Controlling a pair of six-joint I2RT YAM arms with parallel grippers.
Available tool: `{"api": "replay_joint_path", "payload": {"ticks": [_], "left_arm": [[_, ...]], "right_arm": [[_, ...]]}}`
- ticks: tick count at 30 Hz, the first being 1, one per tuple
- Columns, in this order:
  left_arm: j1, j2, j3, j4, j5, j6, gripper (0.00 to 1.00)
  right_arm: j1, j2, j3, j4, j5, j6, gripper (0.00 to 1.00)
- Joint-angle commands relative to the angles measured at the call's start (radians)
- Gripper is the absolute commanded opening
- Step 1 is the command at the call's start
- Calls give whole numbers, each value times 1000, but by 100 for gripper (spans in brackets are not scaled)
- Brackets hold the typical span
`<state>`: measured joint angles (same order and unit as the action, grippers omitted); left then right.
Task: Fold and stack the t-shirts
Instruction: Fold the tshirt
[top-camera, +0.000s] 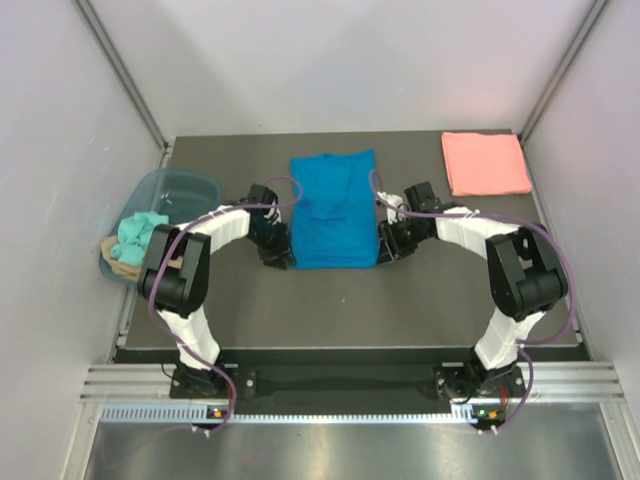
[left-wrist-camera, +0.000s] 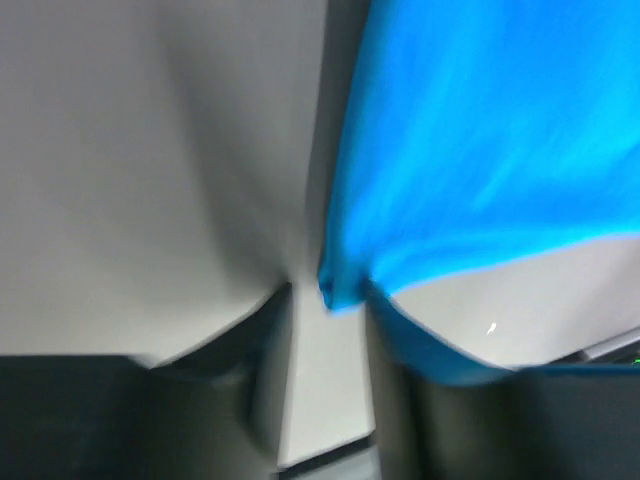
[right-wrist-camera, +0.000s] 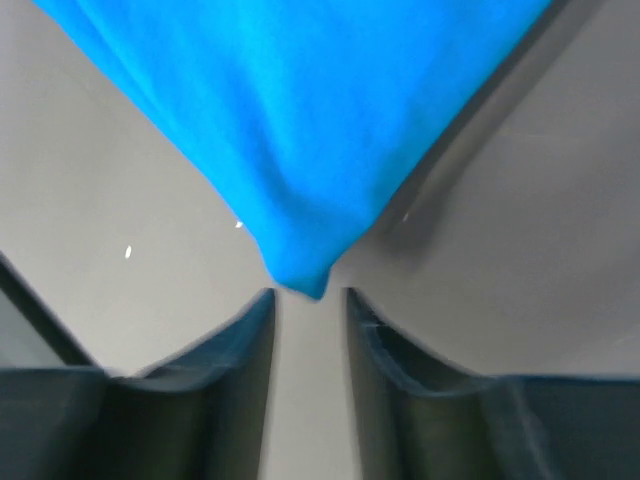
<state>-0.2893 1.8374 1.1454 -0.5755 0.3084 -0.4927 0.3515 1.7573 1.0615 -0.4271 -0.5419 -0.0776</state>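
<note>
Bright blue t-shirt (top-camera: 333, 215) lies part-folded at the middle of the dark tabletop (top-camera: 330, 300), its near corners just ahead of both claws. Left claw (left-wrist-camera: 327, 292) stands parted, released, with the cloth's corner tip at the mouth of its gap (blurred there, but not pinched). Right claw (right-wrist-camera: 309, 295) is likewise released, the corner just beyond its fingertips. Salmon pink t-shirt (top-camera: 486, 163) lies folded at the far right corner, well apart.
</note>
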Motion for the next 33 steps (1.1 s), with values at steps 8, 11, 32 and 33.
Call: {"api": "replay_joint_path", "payload": {"ticks": [8,11,32,33], "left_arm": [[2,14,290,-112,-92,167,51],[10,98,433,-121,-124,238,51],[50,381,735,-41,20,485,56],[50,388,740,-38,21,483,56]], "right_arm": [[-2,-56,138,-44,72,64,45],[-6,14,259,-44,85,71,43],[-46,358,603,-16,89,36,47],[-45,361,607,-13,89,35,47]]}}
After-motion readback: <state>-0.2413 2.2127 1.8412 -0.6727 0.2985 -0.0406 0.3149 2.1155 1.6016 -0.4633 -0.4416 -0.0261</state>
